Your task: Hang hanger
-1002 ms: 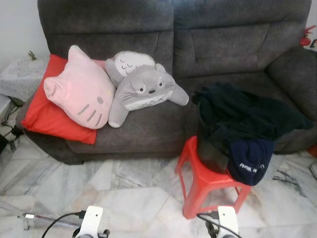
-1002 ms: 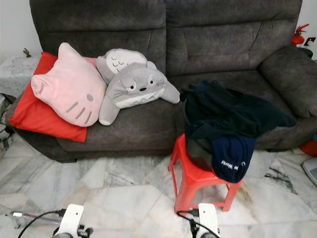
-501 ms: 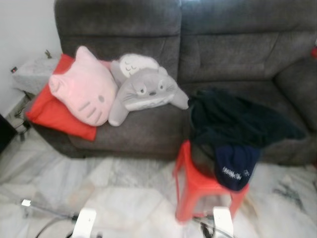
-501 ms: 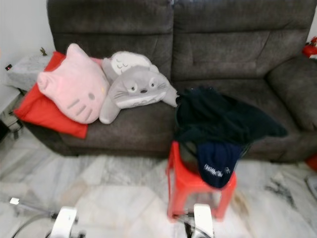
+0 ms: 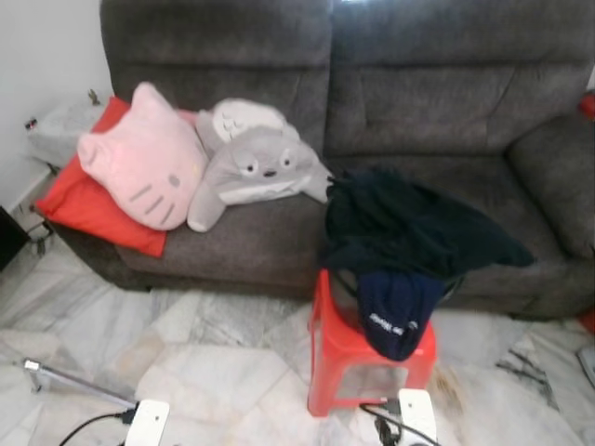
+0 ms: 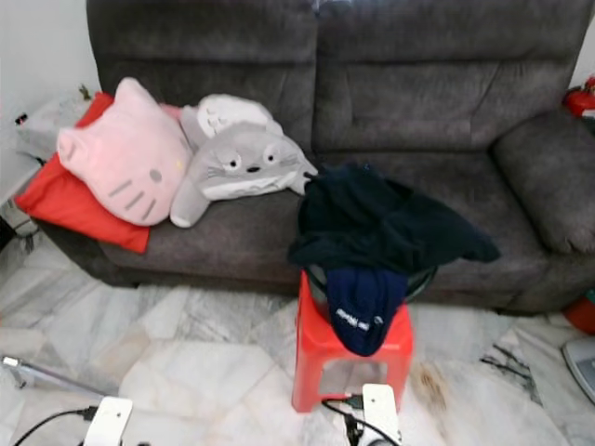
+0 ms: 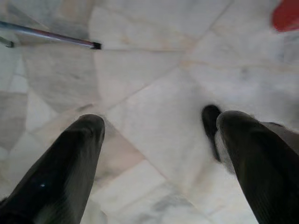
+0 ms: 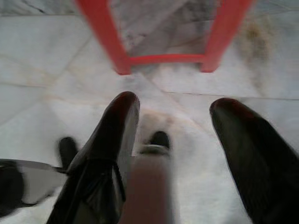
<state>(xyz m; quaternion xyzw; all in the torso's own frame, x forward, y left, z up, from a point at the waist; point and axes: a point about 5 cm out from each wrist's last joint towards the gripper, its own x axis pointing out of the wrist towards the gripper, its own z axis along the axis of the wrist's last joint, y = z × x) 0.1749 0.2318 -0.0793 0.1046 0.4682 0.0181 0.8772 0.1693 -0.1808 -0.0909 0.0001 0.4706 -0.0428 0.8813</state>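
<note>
left eye view: sofa, stool, idle grippers

dark grey fabric sofa point(image 5: 418, 102), far. on its left seat: red cushion point(image 5: 88, 209), pink cat-face pillow point(image 5: 144, 167), grey plush toy point(image 5: 256, 167). red plastic stool point(image 5: 358, 358) near, against sofa front, under a black garment pile point(image 5: 409, 228) and navy beanie point(image 5: 395, 311). thin metal rod point(image 5: 74, 383) on marble floor point(image 5: 214, 362), near left; hanger or not, cannot tell. left gripper point(image 7: 156, 140) and right gripper point(image 8: 175, 121) both spread apart, empty, over floor.

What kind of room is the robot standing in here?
Most likely a home living room: a grey two-seat sofa with a pink cat-face cushion and grey plush toy, a red plastic stool heaped with dark clothes, and a marble-tile floor.
</note>
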